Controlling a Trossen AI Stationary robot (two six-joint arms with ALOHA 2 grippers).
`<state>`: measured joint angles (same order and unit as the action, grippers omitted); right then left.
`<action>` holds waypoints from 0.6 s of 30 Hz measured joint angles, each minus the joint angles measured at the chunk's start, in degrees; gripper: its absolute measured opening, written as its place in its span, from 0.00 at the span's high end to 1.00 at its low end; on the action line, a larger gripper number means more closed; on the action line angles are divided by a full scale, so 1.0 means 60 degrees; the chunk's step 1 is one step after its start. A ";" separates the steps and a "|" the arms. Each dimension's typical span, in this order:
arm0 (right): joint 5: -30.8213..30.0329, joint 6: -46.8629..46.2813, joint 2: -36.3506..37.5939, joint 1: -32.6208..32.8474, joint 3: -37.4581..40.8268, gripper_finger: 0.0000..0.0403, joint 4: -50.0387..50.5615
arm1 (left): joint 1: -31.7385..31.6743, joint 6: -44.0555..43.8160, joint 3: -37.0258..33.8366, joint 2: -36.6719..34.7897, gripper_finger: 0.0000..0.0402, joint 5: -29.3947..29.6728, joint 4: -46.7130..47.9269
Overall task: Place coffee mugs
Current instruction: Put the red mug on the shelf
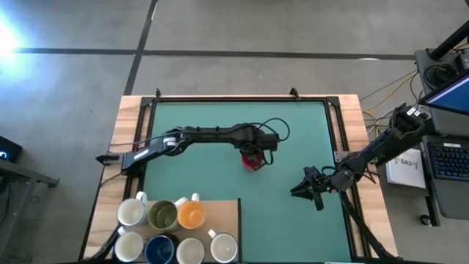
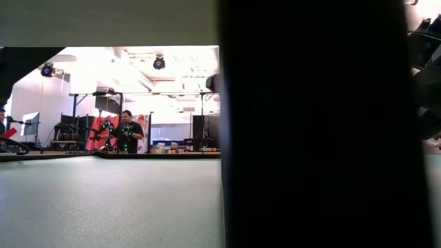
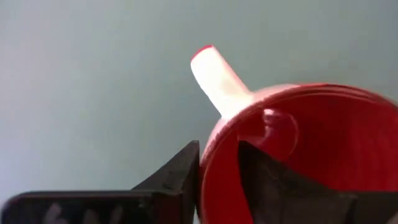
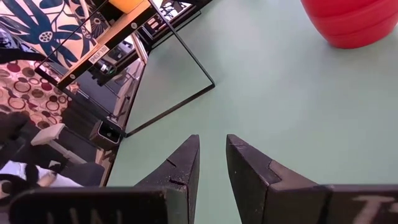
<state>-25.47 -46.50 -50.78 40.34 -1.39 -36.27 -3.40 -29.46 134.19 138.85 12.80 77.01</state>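
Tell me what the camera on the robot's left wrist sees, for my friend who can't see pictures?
A red mug fills the lower right, its pale handle sticking up, over a plain green table. The left end effector has one dark finger outside the mug's rim and the other inside it.

A dark upright (image 2: 310, 124) blocks the low view – red mug (image 3: 311, 155) cut off.
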 joint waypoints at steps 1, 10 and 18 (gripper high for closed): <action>-0.0002 0.0000 0.0000 0.0000 -0.0001 0.83 -0.0001 | 0.0000 0.0068 0.0000 0.0068 0.79 -0.0024 -0.0010; -0.0004 0.0000 0.0000 0.0003 0.0000 0.83 -0.0001 | 0.0025 0.0494 0.0004 0.0088 0.97 -0.0552 -0.0076; -0.0004 0.0000 0.0000 0.0003 0.0000 0.83 0.0000 | 0.0116 0.1383 0.0122 -0.0331 0.98 -0.1046 0.0235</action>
<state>-25.50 -46.50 -50.78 40.36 -1.39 -36.27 -2.70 -21.16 134.93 136.87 6.52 78.42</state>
